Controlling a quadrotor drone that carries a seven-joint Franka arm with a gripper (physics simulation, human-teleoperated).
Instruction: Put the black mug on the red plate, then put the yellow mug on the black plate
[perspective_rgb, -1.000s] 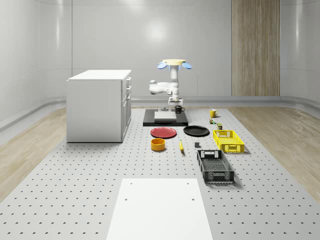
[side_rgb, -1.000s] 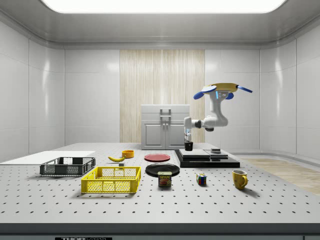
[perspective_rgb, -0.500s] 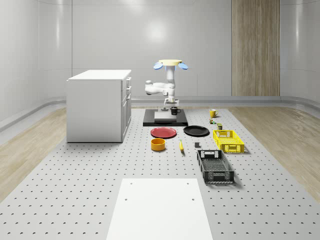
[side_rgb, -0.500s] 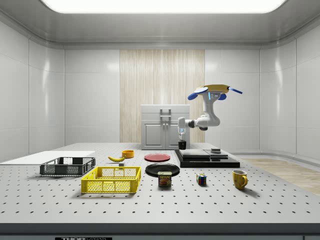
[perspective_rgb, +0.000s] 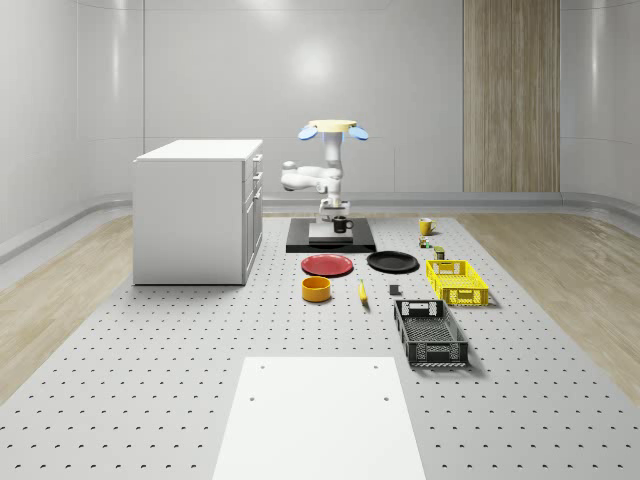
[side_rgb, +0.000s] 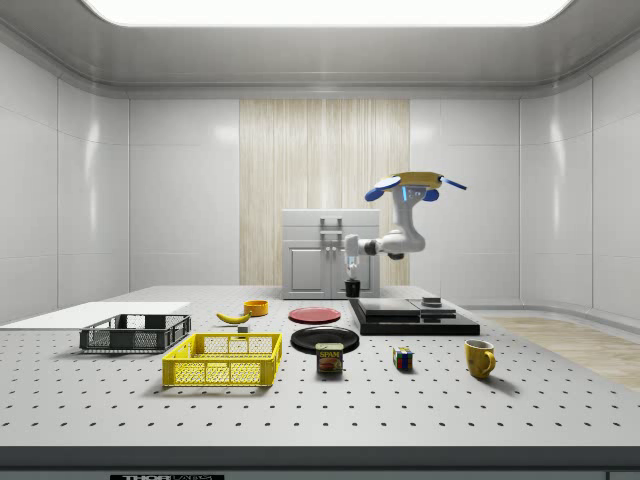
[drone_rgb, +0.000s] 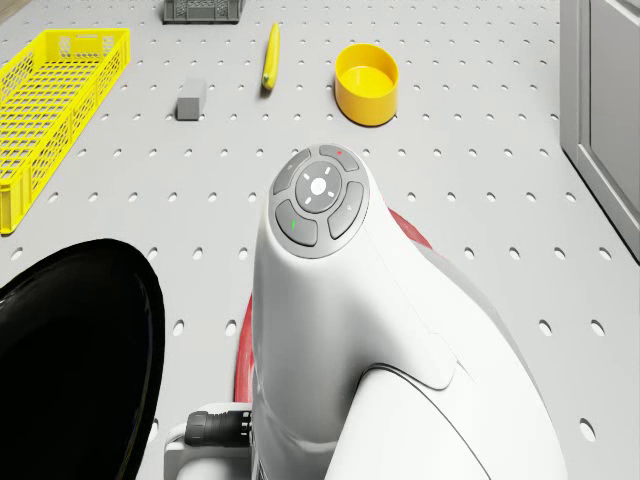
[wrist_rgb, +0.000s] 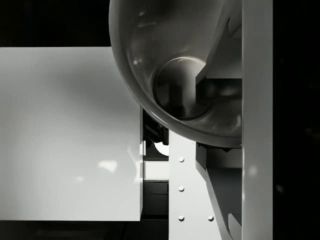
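The black mug (perspective_rgb: 341, 225) hangs just above the black platform (perspective_rgb: 330, 241), and my gripper (perspective_rgb: 336, 214) is shut on it. In the side view the black mug (side_rgb: 352, 288) is at the platform's edge nearest the plates, under the gripper (side_rgb: 351, 276). The wrist view looks into the mug (wrist_rgb: 180, 95) beside one finger (wrist_rgb: 257, 100). The drone (perspective_rgb: 332, 128) hovers over the platform. The red plate (perspective_rgb: 328, 265) and the black plate (perspective_rgb: 392, 262) lie in front of it. The yellow mug (perspective_rgb: 426, 227) stands to the whole-scene view's right.
A white cabinet (perspective_rgb: 198, 208) stands on the whole-scene view's left. In front of the plates are a yellow bowl (perspective_rgb: 317, 289), a banana (perspective_rgb: 362, 292), a yellow crate (perspective_rgb: 457, 281) and a black crate (perspective_rgb: 430, 333). A can (side_rgb: 329, 358) and a cube (side_rgb: 402, 358) sit near the yellow mug.
The drone and arm have carried the black mug toward the whole-scene view's left and the side view's left, closer to the plates. Everything else is unmoved.
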